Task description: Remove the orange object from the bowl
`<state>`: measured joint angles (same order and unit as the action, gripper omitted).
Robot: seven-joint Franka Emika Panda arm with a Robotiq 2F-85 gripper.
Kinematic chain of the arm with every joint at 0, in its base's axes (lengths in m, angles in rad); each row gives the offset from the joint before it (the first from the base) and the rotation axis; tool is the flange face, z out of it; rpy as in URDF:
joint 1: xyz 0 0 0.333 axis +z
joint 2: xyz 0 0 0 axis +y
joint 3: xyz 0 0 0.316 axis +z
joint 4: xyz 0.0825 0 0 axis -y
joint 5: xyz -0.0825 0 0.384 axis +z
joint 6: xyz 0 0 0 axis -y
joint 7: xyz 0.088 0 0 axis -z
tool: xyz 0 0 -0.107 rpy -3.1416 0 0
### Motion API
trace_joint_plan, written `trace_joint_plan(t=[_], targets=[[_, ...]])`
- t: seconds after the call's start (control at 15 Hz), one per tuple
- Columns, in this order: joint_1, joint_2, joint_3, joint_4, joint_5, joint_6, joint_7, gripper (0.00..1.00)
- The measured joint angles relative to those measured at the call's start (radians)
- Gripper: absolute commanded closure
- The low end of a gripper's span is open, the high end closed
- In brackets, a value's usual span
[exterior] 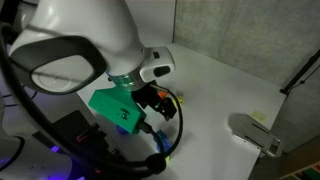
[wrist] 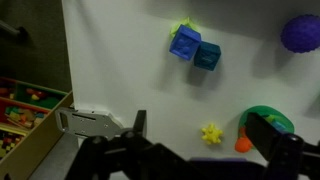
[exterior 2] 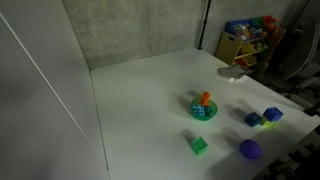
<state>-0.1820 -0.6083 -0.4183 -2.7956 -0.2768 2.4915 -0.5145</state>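
Observation:
In an exterior view the teal-green bowl (exterior 2: 203,111) stands on the white table with the orange object (exterior 2: 206,98) sticking up out of it. In the wrist view the bowl (wrist: 262,112) is at the lower right, partly hidden by my right finger. The orange object (wrist: 243,144) shows at the bowl's near edge. My gripper (wrist: 200,122) is open and empty above the table. A small yellow star-like piece (wrist: 211,133) lies between its fingers, just beside the bowl. In an exterior view my arm (exterior: 90,40) fills the picture and hides the bowl.
Two blue blocks (wrist: 195,48) and a purple ball (wrist: 302,32) lie further out; they also show in an exterior view (exterior 2: 264,117), where a green block (exterior 2: 199,145) lies nearby. A toy bin (wrist: 25,110) stands off the table's edge, with a grey object (wrist: 90,122) beside it.

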Motion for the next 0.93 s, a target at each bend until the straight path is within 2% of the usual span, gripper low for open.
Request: trace_joint_plan(t=[0.6,0.93], targets=[[0.0,0.001,0.002,0.0,0.002,0.0,0.0,0.0],[0.011,0.027,0.038,0.008,0.031,-0.001,0.003,0.0]])
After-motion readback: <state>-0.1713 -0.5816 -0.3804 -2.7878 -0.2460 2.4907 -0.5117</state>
